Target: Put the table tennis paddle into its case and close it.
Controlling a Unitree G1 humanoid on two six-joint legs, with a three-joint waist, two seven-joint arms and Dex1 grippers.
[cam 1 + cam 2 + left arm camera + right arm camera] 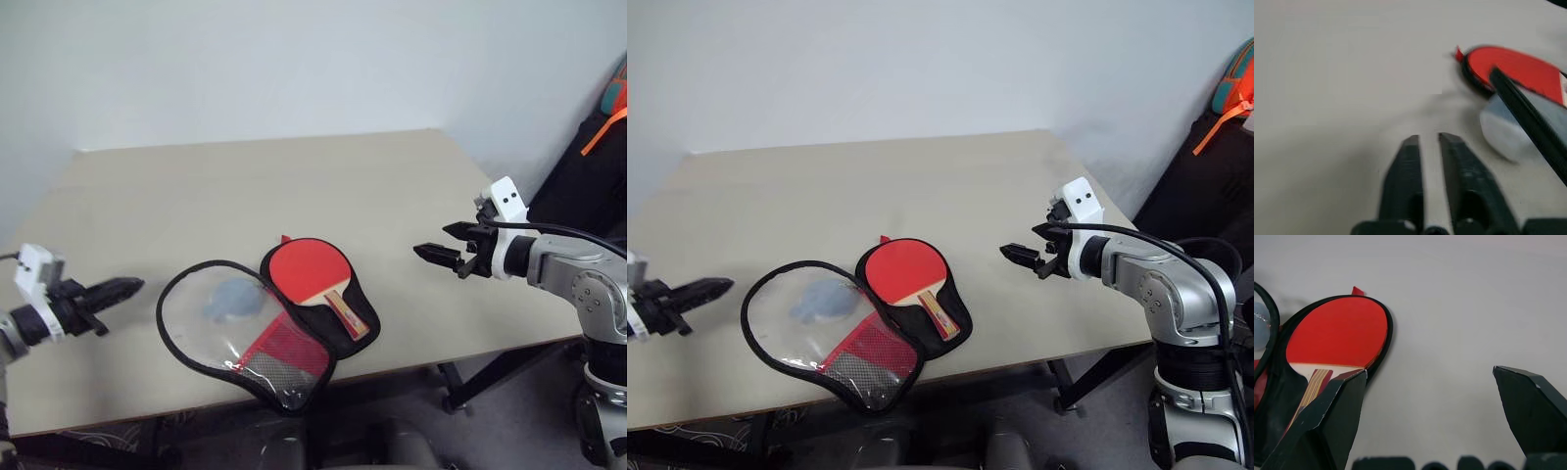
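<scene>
The case point(245, 328) lies spread open on the beige table point(294, 186), close to the table's near edge — its lowest corner, with the red and black mesh part point(284, 352), juts out past that edge. Its two halves lie side by side: the clear-plastic half to the left, a blue-grey lump point(233, 299) showing through it, and the black-edged half to the right. The table tennis paddle point(313, 276) rests inside that right half, red face up, its striped handle pointing toward the near edge and ending within the black edging.

The left gripper point(118, 290) hovers left of the case, apart from it, its two black fingers drawn together to a narrow slit and holding nothing. The right gripper point(443, 247) hangs to the right of the case, well apart, its jaws standing wide and empty.

Behind the case the table runs bare to the far edge and the pale wall — plenty of open room there. Bare tabletop also lies between the case and each gripper. Past the table's right edge stands a dark bag point(588, 166) with an orange strap.
</scene>
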